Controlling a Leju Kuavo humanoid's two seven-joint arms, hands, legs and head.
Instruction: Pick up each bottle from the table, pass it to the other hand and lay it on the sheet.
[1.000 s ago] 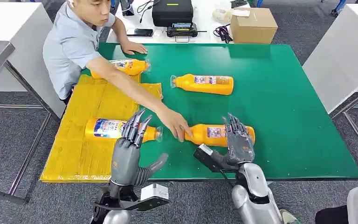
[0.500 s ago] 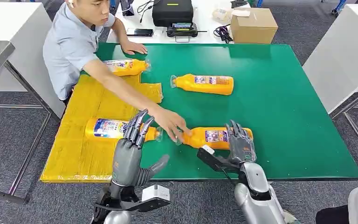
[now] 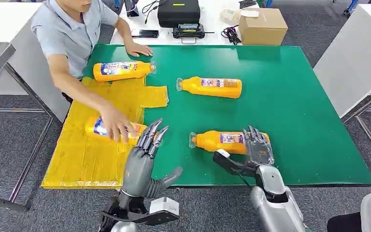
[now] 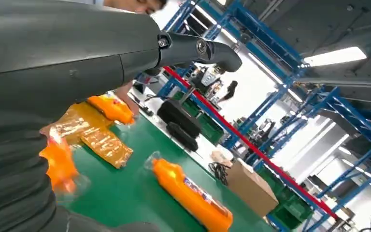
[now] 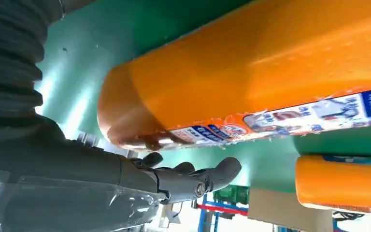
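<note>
Right hand (image 3: pixel 257 145) is laid fingers spread over the near bottle (image 3: pixel 222 141); left hand (image 3: pixel 142 162) is held spread, empty

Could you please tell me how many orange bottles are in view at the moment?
4. One lies on the green table by the right hand; one at the table's middle; one at the far left edge; one on the yellow sheet under a person's hand.
</note>
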